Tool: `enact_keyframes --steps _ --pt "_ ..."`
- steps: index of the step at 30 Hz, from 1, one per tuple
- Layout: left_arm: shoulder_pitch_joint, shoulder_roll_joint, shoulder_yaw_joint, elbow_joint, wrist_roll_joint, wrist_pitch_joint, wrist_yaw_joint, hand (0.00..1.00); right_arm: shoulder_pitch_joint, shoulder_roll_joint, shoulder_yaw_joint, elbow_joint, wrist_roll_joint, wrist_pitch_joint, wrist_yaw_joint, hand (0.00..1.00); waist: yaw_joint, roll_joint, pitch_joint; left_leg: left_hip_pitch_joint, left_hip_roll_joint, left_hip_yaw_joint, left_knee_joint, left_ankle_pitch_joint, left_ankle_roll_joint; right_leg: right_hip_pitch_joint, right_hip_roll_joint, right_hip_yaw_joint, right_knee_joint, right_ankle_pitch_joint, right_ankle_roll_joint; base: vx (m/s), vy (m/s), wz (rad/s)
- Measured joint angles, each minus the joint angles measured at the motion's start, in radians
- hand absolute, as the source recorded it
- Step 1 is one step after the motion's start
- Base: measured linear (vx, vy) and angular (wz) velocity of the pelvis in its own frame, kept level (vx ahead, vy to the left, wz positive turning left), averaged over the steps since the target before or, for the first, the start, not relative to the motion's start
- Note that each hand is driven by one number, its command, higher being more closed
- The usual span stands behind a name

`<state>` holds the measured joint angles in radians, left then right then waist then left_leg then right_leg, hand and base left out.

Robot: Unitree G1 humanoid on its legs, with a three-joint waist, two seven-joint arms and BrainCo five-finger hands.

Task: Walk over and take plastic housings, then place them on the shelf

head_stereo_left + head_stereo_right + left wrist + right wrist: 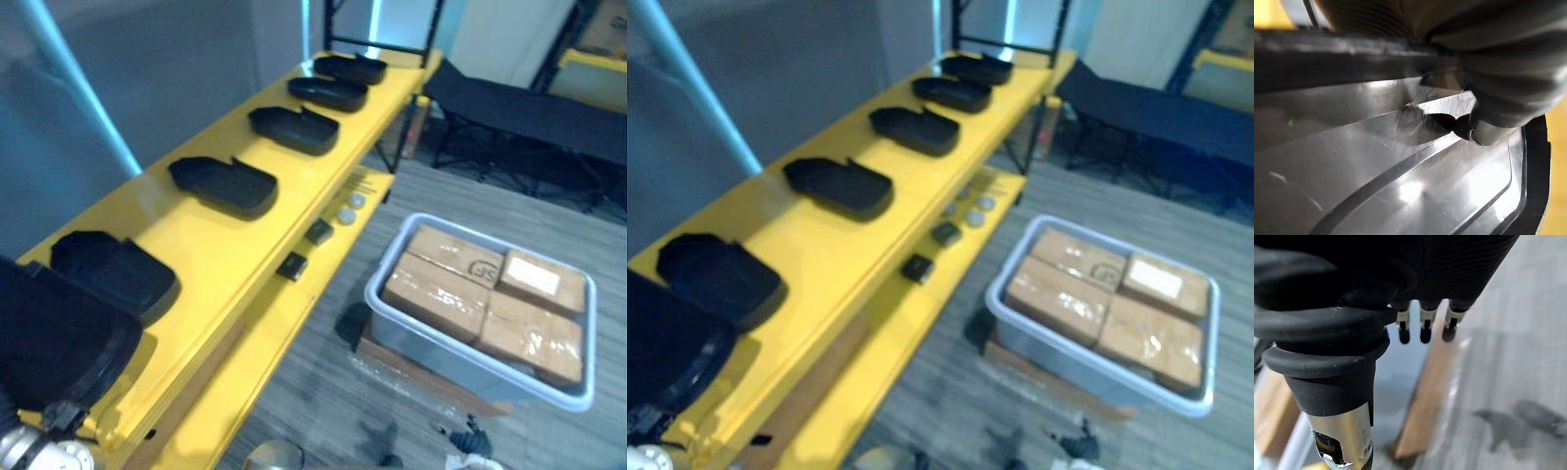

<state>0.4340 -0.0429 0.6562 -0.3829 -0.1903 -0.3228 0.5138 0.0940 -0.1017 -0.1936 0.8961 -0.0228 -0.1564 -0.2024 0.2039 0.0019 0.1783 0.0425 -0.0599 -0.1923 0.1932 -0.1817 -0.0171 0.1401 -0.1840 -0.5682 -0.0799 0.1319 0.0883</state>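
Several black plastic housings lie in a row on the yellow shelf (211, 259), the nearest (116, 274) at the lower left and the farthest (351, 69) at the back. Another black housing (49, 343) hangs over the shelf's near end, held by my left hand. In the left wrist view that hand (1498, 88) has a fingertip (1483, 133) pressed on the housing's glossy inner face (1400, 191), pinching its rim. My right hand (1422, 330) hangs over the floor with its fingers straight and nothing in it.
A grey bin (392, 315) of taped cardboard boxes (439, 292) stands on a wooden board on the floor, right of the shelf. Small dark parts (292, 266) and round pieces (351, 208) lie on the lower yellow ledge. A black cot (529, 110) stands at the back right.
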Motion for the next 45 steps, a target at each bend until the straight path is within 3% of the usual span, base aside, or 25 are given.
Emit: enact_keyframes --steps 5,8,11,13,16,18,21,23,26,28,30,34,39,41,45 --pt "-0.016 -0.008 -0.010 -0.034 0.000 -0.007 -0.017 1.00 -0.009 -0.010 0.027 -0.013 -0.020 -0.021 0.011 0.00 -0.008 -0.002 0.000 -0.008 -0.003 0.003 0.010 -0.002 0.003 -0.003 -0.003 -0.002 0.000 -0.002 0.001 0.00 0.028 0.00" --pt "-0.020 -0.005 -0.028 -0.034 -0.002 0.003 -0.012 1.00 0.002 -0.018 0.030 -0.012 -0.091 -0.021 0.050 0.00 -0.020 -0.003 0.003 -0.011 -0.004 -0.018 0.023 -0.001 0.004 -0.001 -0.005 -0.013 0.028 -0.025 0.002 0.02 0.016 0.18" --pt "-0.028 -0.003 -0.095 -0.034 -0.041 0.021 -0.040 1.00 0.040 -0.020 0.042 -0.010 -0.111 -0.021 0.054 0.00 -0.030 -0.015 0.008 -0.031 -0.016 -0.043 0.029 0.001 -0.014 0.023 -0.014 -0.096 0.056 -0.052 0.011 0.01 -0.013 0.81" --pt "-0.030 -0.005 -0.138 -0.031 -0.059 0.028 -0.084 1.00 0.062 -0.023 0.043 -0.012 -0.110 -0.021 0.048 0.00 -0.031 -0.017 0.039 -0.060 0.015 0.023 0.040 0.016 -0.027 0.062 -0.031 -0.169 0.062 -0.065 0.028 -0.04 0.003 1.16" --pt "0.012 -0.008 -0.161 -0.029 -0.088 0.026 -0.110 1.00 0.066 -0.028 0.045 -0.014 -0.109 -0.025 0.041 0.00 -0.018 -0.014 0.057 -0.064 0.006 0.018 0.057 0.016 -0.023 0.070 -0.046 -0.170 0.093 -0.075 0.041 0.01 0.084 0.45" --pt "0.042 -0.009 -0.172 -0.028 -0.109 0.002 -0.153 1.00 0.056 -0.029 0.048 -0.014 -0.111 -0.049 0.027 0.00 -0.023 -0.013 0.062 -0.080 -0.008 0.019 0.070 0.015 -0.022 0.068 -0.063 -0.150 0.109 -0.087 0.037 0.02 0.109 0.37" --pt "0.036 0.000 -0.219 -0.043 -0.115 -0.064 -0.218 1.00 0.059 -0.030 0.049 -0.015 -0.110 -0.086 0.012 0.00 -0.031 0.006 0.076 -0.081 -0.044 -0.009 0.095 -0.001 -0.004 0.068 -0.083 -0.028 0.161 -0.141 0.022 0.01 0.108 0.46" --pt "-0.008 0.070 -0.290 -0.093 -0.115 -0.105 -0.284 1.00 0.099 -0.029 0.049 -0.029 -0.111 -0.111 -0.004 0.00 -0.082 -0.007 0.077 -0.098 -0.066 -0.046 0.092 -0.001 0.016 0.066 -0.091 0.132 0.209 -0.243 -0.016 0.04 0.072 1.22" --pt "-0.087 0.152 -0.339 -0.154 -0.115 -0.145 -0.349 1.00 0.121 -0.034 0.048 -0.035 -0.112 -0.125 -0.040 0.00 -0.108 -0.020 0.073 -0.138 -0.080 -0.060 0.094 0.031 0.004 0.034 -0.097 0.217 0.267 -0.290 0.007 0.04 -0.006 1.00" --pt "-0.142 0.176 -0.371 -0.203 -0.112 -0.155 -0.369 1.00 0.093 -0.051 0.048 -0.040 -0.121 -0.135 -0.067 0.00 -0.107 0.011 0.093 -0.162 -0.074 -0.074 0.111 0.055 -0.004 0.015 -0.089 0.212 0.277 -0.280 0.024 0.05 -0.017 0.34" --pt "-0.163 0.181 -0.378 -0.218 -0.109 -0.155 -0.366 1.00 0.059 -0.063 0.048 -0.047 -0.130 -0.150 -0.082 0.00 -0.108 0.028 0.109 -0.168 -0.063 -0.060 0.132 0.054 -0.005 0.015 -0.080 0.219 0.276 -0.271 0.037 0.01 -0.012 -0.06" --pt "-0.159 0.191 -0.397 -0.217 -0.084 -0.153 -0.348 1.00 0.017 -0.065 0.050 -0.089 -0.158 -0.192 -0.101 0.00 -0.108 0.023 0.135 -0.144 -0.028 -0.017 0.136 0.045 -0.017 0.022 -0.059 0.247 0.273 -0.269 0.039 -0.02 -0.004 -0.26" --pt "-0.153 0.190 -0.398 -0.217 -0.066 -0.154 -0.311 1.00 0.019 -0.065 0.061 -0.119 -0.178 -0.201 -0.101 0.00 -0.109 0.013 0.180 -0.143 0.009 0.010 0.168 0.014 -0.026 0.014 -0.028 0.276 0.283 -0.275 0.031 -0.10 0.014 -0.26" --pt "-0.153 0.190 -0.399 -0.217 -0.066 -0.154 -0.294 1.00 0.021 -0.063 0.080 -0.125 -0.176 -0.217 -0.102 0.00 -0.111 0.010 0.208 -0.154 0.013 0.025 0.185 0.006 -0.023 -0.008 -0.033 0.279 0.314 -0.312 0.012 -0.16 0.008 -0.23" --pt "-0.159 0.184 -0.400 -0.215 -0.064 -0.157 -0.278 1.00 0.017 -0.063 0.111 -0.140 -0.174 -0.233 -0.110 0.00 -0.115 0.014 0.247 -0.215 0.002 0.033 0.236 -0.003 -0.017 -0.102 -0.060 0.296 0.430 -0.364 0.038 -0.17 0.022 -0.04"
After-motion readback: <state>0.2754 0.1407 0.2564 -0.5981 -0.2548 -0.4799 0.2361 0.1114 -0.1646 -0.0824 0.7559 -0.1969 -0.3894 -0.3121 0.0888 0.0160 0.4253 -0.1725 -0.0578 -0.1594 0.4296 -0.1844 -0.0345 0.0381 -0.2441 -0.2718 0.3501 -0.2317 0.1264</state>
